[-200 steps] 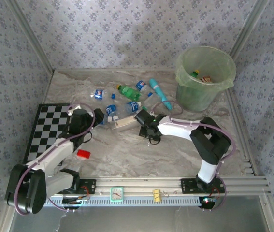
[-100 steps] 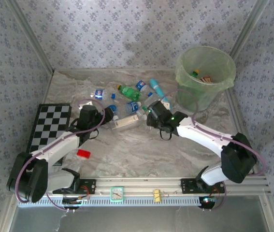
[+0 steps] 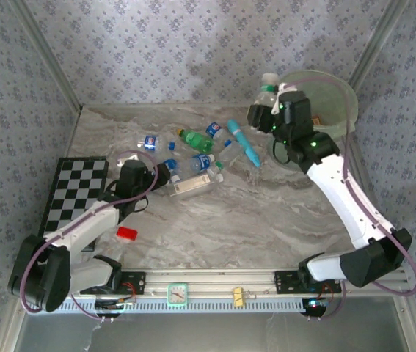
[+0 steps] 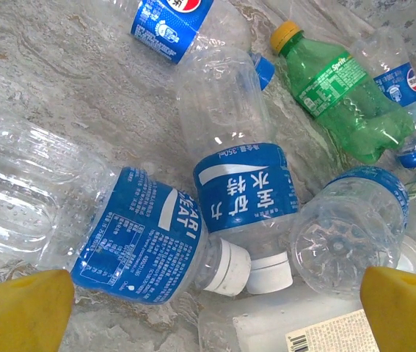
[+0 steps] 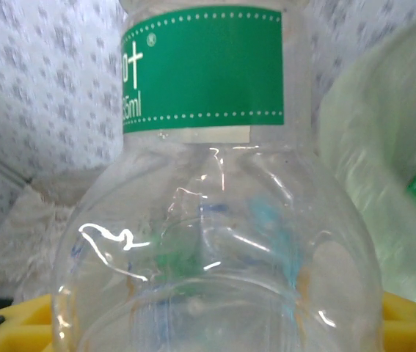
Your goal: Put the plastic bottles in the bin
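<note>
Right end effector (image 3: 264,112) clamps a green-labelled bottle (image 3: 268,89) beside the bin (image 3: 342,94).

A black-and-white chequered board (image 3: 72,191) lies flat at the left of the grey marbled tabletop (image 3: 252,220); a small red block (image 3: 125,234) sits near its right edge. A slim teal pen-like tube (image 3: 243,143) lies farther back; a clear rectangular bottle with a barcode label (image 3: 191,186) lies near the middle; a small teal clock (image 3: 177,294) and a yellow clip (image 3: 238,296) sit on the near aluminium rail (image 3: 215,279).

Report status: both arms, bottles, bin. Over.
Right jaws shut on green-labelled clear bottle, high by bin rim. Left jaws open over loose bottles. Teal tube lies among them.
</note>
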{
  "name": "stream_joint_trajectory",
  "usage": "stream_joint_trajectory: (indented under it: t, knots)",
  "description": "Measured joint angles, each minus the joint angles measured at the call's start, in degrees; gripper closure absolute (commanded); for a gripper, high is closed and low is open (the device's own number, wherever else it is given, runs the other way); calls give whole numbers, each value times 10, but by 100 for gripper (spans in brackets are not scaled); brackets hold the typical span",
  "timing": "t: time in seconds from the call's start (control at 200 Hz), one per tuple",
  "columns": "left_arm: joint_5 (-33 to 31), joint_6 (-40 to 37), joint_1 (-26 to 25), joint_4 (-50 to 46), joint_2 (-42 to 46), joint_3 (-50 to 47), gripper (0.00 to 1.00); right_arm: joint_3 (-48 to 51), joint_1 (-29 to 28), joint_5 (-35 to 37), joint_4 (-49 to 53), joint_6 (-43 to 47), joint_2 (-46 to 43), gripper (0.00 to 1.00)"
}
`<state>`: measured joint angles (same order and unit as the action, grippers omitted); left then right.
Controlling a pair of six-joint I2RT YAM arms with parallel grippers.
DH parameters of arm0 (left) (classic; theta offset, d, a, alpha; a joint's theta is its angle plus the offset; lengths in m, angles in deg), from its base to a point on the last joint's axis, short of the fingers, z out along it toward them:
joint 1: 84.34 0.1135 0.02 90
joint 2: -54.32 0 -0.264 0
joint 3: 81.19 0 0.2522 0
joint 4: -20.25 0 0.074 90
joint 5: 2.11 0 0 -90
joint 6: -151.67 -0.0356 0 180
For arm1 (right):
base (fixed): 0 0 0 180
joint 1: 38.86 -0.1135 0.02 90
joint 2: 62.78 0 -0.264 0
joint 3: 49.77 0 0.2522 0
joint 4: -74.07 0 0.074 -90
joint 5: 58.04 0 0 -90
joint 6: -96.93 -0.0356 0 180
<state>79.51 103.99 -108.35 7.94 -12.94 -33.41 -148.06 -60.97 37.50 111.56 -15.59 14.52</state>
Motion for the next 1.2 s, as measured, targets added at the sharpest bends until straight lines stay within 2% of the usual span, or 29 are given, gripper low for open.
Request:
stream_joint_trajectory:
  t: [0.3, 0.5, 0.645, 0.835, 1.089, 1.204]
  knots:
    - [-2, 4, 0, -2, 1, 0, 0, -52, 129, -11, -17, 16, 20, 56]
    - [-2, 4, 0, -2, 1, 0, 0, -80, 193, -7, -17, 15, 87, 56]
    - [-2, 4, 0, -2, 1, 0, 0, -112, 222, -18, -1, 11, 152, 56]
    - [-2, 4, 0, -2, 1, 0, 0, -153, 228, -43, 50, 7, 221, 55]
    - [-2, 4, 0, -2, 1, 0, 0, -184, 230, -69, 104, -8, 267, 39]
    - [-2, 4, 0, -2, 1, 0, 0, -191, 230, -69, 114, -14, 267, 25]
